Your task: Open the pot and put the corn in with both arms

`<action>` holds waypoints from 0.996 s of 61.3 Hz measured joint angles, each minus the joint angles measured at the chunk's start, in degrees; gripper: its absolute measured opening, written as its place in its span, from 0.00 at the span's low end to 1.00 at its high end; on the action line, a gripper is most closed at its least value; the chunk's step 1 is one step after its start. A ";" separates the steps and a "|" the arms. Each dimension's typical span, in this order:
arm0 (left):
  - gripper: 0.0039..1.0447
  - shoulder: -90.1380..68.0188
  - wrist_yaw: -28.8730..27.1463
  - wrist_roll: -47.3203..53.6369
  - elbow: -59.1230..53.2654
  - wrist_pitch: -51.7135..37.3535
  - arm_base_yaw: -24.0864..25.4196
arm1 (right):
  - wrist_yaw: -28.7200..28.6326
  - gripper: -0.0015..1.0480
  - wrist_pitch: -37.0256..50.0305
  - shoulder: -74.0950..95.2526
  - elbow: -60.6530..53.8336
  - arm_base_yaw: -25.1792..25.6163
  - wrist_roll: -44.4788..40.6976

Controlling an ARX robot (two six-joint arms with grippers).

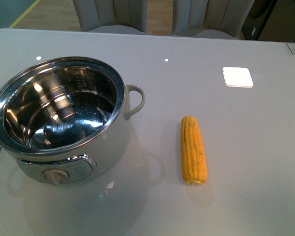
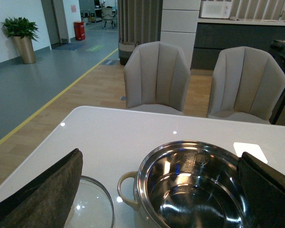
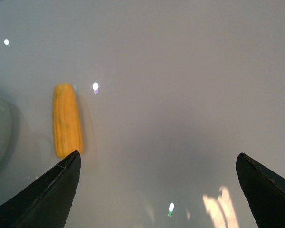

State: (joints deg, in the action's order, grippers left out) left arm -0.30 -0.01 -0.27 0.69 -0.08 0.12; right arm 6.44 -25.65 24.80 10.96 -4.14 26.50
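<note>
Front view shows the pot (image 1: 115, 137) uncovered and empty, with the corn (image 1: 193, 150) lying on the counter (image 1: 255, 196) near it on the right, not touching it. Right wrist view has the right claw (image 3: 157, 153) spread wide and holding nothing, the cob near 1 finger rather than between the 2. It should shift sideways until it straddles the cob's middle, then descend. The left claw (image 2: 160, 153) gapes wide above the pot, and the glass lid (image 2: 92, 209) lies alongside.

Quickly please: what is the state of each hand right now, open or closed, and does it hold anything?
Left hand: open, holding nothing.
Right hand: open, holding nothing.
</note>
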 joint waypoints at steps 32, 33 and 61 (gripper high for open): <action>0.94 0.00 0.00 0.00 0.00 0.00 0.00 | 2.49 0.92 39.21 57.48 10.38 -9.75 -2.29; 0.94 0.00 0.00 0.00 0.00 0.00 0.00 | 2.49 0.92 39.87 58.62 10.82 -9.79 -2.38; 0.94 0.00 0.00 0.00 0.00 0.00 0.00 | 3.28 0.92 47.30 89.09 28.70 -17.49 -4.70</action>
State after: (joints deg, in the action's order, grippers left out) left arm -0.30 -0.01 -0.27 0.69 -0.08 0.12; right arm 9.72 21.65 113.89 39.66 -21.63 21.80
